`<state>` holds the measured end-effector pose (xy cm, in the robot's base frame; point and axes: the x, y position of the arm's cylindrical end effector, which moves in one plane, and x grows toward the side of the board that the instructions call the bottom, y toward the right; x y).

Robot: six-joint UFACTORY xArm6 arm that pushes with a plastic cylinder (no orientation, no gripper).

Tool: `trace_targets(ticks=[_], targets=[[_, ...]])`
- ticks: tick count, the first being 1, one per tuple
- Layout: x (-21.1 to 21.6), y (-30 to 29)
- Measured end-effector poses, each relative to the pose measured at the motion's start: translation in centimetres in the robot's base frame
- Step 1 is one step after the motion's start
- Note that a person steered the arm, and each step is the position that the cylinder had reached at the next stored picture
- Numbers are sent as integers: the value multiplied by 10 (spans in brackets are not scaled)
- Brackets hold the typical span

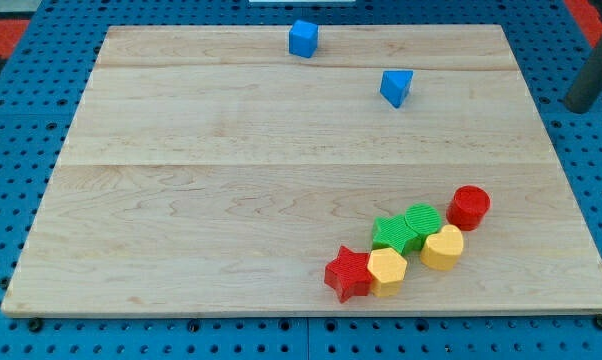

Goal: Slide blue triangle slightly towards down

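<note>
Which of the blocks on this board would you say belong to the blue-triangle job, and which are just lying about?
Part of the job:
blue triangle
my tip: its end is visible; a dark rod shows at the view's right edge, off the board

Just lying about:
blue cube
red cylinder
two green blocks
yellow heart
yellow hexagon
red star

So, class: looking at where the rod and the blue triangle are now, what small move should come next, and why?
Probably bring my tip in from the view's right edge to just above the blue triangle. It sits well right of the block and touches nothing, so a downward push cannot start yet. The board below the triangle looks free.
</note>
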<state>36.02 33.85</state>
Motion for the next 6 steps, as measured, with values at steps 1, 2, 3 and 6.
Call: trace_targets(ticks=[1,2,3,6], targets=[[2,-1],[7,-51],[-19,-129],[-60,-267]])
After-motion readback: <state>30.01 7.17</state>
